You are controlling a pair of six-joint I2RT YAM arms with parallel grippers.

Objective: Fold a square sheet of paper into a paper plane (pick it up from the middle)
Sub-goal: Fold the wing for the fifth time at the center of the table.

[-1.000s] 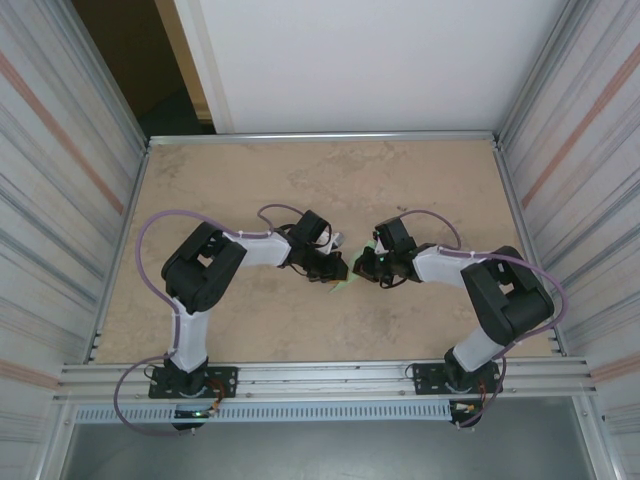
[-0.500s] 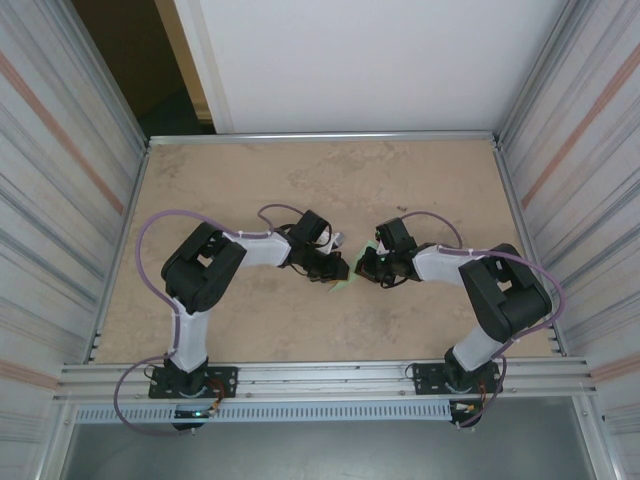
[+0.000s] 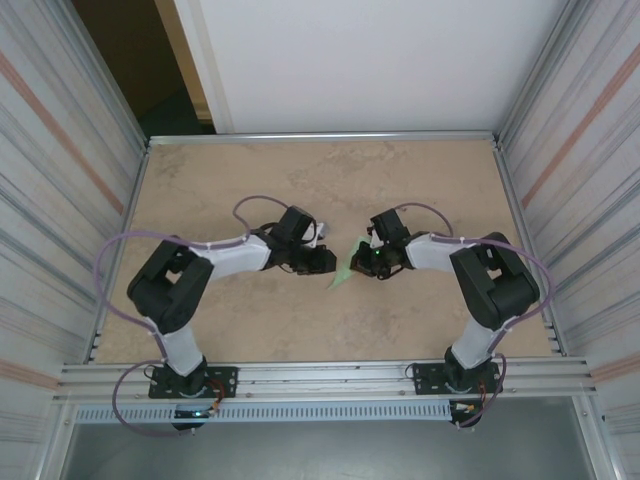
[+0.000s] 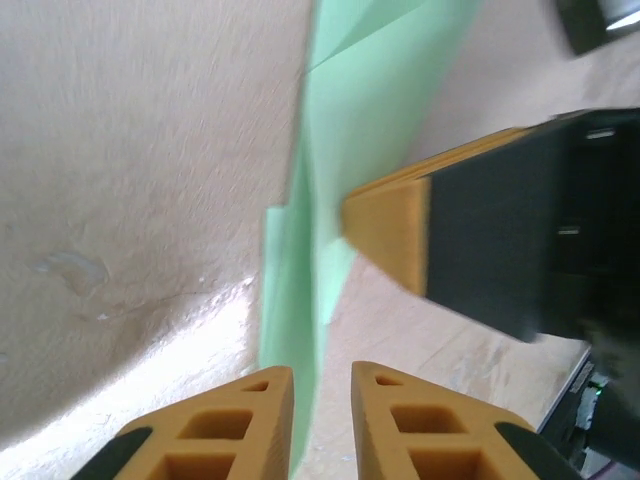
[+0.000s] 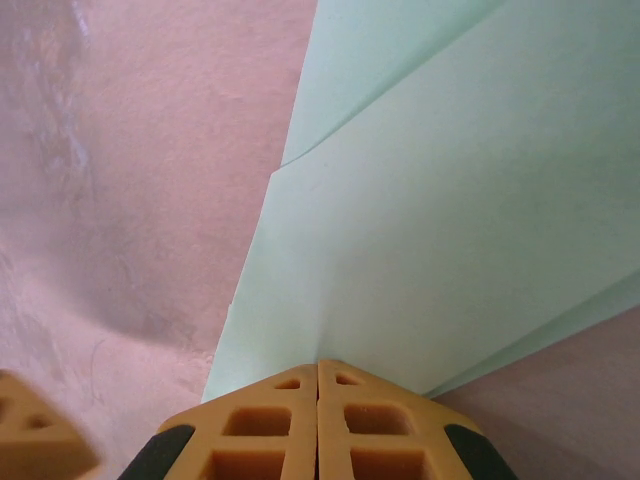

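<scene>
The right hand point(image 5: 318, 365) pinches the paper plane point(image 5: 430, 220), whose length runs straight out from the left hand point(image 4: 320, 372) (fingers point(image 4: 235, 425) slightly parted, apparently gripping nothing).

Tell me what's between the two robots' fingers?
The folded pale green paper, seen in the top view. In the left wrist view it runs from the left fingers up past the right fingers, which pinch it.
</scene>
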